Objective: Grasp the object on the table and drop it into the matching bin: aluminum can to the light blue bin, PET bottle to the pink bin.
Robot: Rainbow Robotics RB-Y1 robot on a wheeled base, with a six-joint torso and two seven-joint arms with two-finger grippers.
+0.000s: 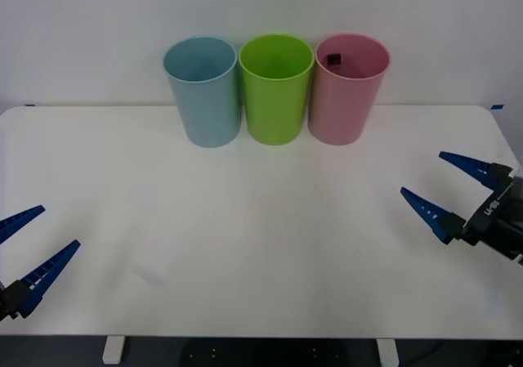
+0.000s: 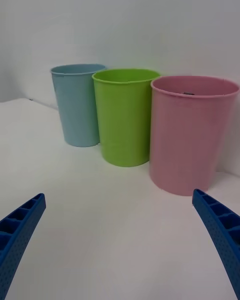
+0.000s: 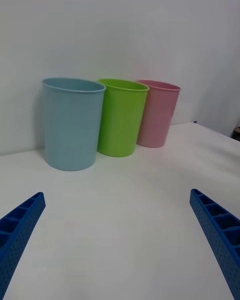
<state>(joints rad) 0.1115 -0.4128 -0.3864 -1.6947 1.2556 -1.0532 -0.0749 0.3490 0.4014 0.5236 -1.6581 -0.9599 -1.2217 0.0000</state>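
Note:
Three tall tubs stand in a row at the back of the white table (image 1: 245, 220): the light blue bin (image 1: 203, 93), a lime green tub (image 1: 276, 89) and the pink bin (image 1: 350, 89). Inside the pink bin, a small dark piece of the PET bottle (image 1: 333, 58) shows just below the rim; the rest of it is hidden. My right gripper (image 1: 422, 173) hovers open and empty over the table's right side, well in front of the pink bin (image 2: 190, 135). My left gripper (image 1: 59, 226) is open and empty at the front left corner.
The light blue bin (image 3: 72, 125), the green tub (image 3: 121, 117) and the pink bin (image 3: 157, 112) stand nearly touching, close to the back wall. The green tub (image 2: 125, 117) sits between the other two. A bare white tabletop stretches between both grippers and the tubs.

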